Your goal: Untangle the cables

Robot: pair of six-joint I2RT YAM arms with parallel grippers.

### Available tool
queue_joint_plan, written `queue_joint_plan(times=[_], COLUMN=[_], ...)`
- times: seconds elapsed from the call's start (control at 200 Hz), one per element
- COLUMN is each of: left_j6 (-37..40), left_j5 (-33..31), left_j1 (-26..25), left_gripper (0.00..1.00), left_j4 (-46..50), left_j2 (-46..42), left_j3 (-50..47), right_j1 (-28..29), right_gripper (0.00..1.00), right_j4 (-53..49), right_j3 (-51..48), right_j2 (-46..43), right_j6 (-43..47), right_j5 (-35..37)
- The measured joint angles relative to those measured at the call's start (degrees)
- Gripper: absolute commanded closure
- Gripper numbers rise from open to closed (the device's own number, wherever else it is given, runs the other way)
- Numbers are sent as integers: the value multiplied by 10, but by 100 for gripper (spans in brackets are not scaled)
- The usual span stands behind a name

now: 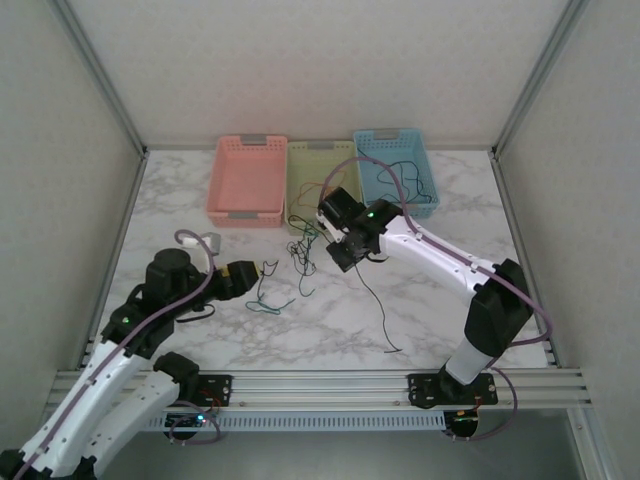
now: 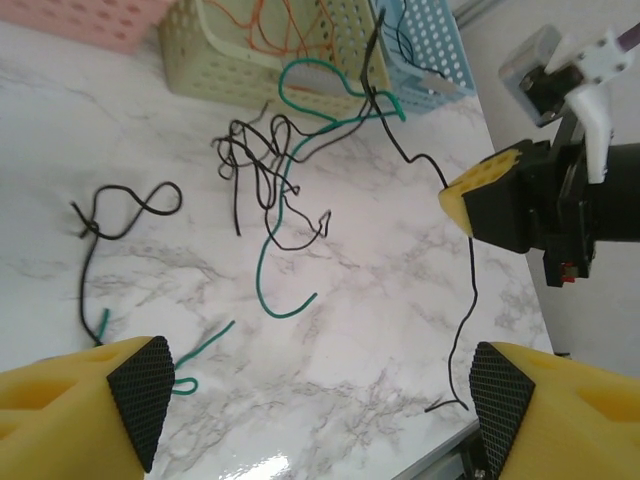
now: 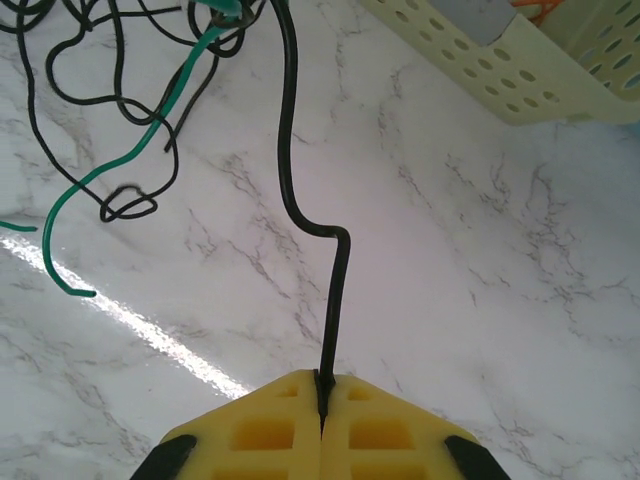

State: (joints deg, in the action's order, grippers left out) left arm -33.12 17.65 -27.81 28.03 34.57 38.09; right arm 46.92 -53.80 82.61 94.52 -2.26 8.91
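A tangle of black cables (image 1: pixel 303 252) and a green cable (image 2: pixel 265 260) lies on the marble table in front of the baskets. My right gripper (image 3: pixel 322 385) is shut on one black cable (image 3: pixel 335 290) that runs up into the tangle; from above, this gripper (image 1: pixel 345 260) sits just right of the tangle. The cable's tail (image 1: pixel 378 305) trails toward the front edge. My left gripper (image 1: pixel 267 268) stands open left of the tangle, high over the table (image 2: pixel 340 330), with nothing between its pads (image 2: pixel 140 395). A separate black cable (image 2: pixel 120 215) and a green cable (image 1: pixel 270 305) lie near it.
Three baskets stand in a row at the back: pink (image 1: pixel 245 214), pale yellow-green (image 1: pixel 291 185) holding red-orange wires (image 2: pixel 270 25), and blue (image 1: pixel 390 135) holding black wires. The metal rail (image 1: pixel 320 385) marks the near table edge. Walls close the table's left, right and back sides.
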Motion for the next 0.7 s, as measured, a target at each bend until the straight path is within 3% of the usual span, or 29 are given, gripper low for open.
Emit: queue_joint_plan(times=[0.28, 0.486, 0.701], left_j6=[-4, -30, -95], left_j5=[-1, -3, -25], left_j1=[-63, -82, -99], left_gripper=[20, 22, 23], left_j4=[-135, -156, -194], left_j2=[106, 196, 214], left_j3=[-5, 54, 73], right_j1=[0, 0, 1], right_gripper=[100, 100, 100], right_j4=[12, 22, 40], right_j3=[0, 0, 0], right_j2=[-16, -37, -44], right_j6=[2, 2, 1], right_j5=[-35, -47, -47])
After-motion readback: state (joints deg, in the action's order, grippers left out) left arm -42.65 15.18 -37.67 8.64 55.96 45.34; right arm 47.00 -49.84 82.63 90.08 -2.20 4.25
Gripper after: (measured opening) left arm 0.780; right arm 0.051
